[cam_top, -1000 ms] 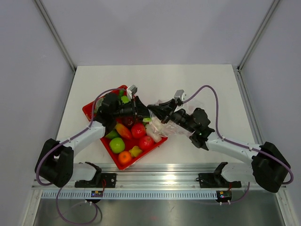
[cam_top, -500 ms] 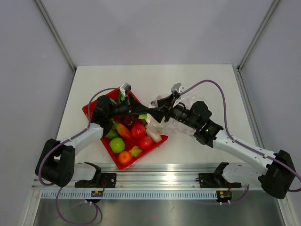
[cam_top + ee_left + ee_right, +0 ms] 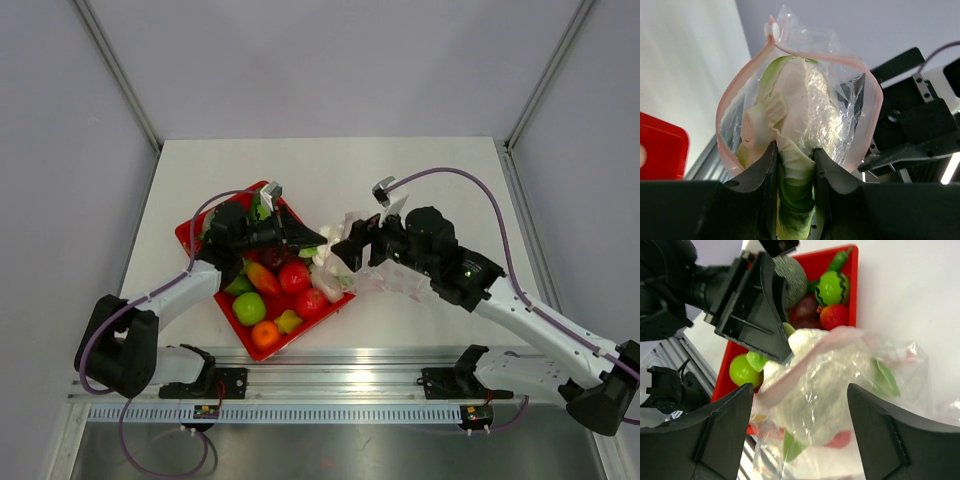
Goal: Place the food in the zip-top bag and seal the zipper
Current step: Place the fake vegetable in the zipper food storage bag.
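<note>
1. Your left gripper is pinching the stalk end of one cabbage. Its head is already inside the mouth of the bag.
2. The zipper rings the cabbage as an open loop. It touches the leaves on the left side and stands off on the right.
3. Your right gripper has its fingers spread wide with the bag between them. I cannot tell whether either finger is actually gripping the plastic.
4. To do this step well, push along the bag's length – not across it – so the leaves don't drag the zipper inward.
5. Release only once the stalk has passed the strip, and back out straight. I'd steady the bag first, since thin film like this will likely slide with the cabbage.
6. The count is two grippers, one bag, one zipper, one cabbage and one red tray.
7. The rest of the food sits on the tray. At least seven pieces show from above, including a green apple and an orange. More are hidden under the left arm.
</note>
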`<state>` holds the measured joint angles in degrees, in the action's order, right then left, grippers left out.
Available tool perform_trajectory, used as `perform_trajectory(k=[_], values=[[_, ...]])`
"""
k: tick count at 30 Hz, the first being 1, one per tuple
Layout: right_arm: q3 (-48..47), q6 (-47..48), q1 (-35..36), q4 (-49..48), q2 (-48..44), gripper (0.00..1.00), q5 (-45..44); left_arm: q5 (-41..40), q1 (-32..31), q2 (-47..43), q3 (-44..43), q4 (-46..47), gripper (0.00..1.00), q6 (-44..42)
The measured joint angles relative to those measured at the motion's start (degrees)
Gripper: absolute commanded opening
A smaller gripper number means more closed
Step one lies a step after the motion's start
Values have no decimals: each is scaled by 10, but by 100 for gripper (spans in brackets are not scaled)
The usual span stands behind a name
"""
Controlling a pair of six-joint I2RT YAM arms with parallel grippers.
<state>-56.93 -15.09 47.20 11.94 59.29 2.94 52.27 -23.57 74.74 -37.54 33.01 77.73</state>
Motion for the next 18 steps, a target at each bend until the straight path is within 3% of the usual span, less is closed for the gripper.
perform_trajectory(k=[8, 18], values=[[-5, -45, 0, 130, -18, 91, -42, -82, -32, 0, -33, -127, 0, -75], [-2, -132, 0, 259, -174, 92, -164, -166, -35, 0, -46, -217, 0, -88]])
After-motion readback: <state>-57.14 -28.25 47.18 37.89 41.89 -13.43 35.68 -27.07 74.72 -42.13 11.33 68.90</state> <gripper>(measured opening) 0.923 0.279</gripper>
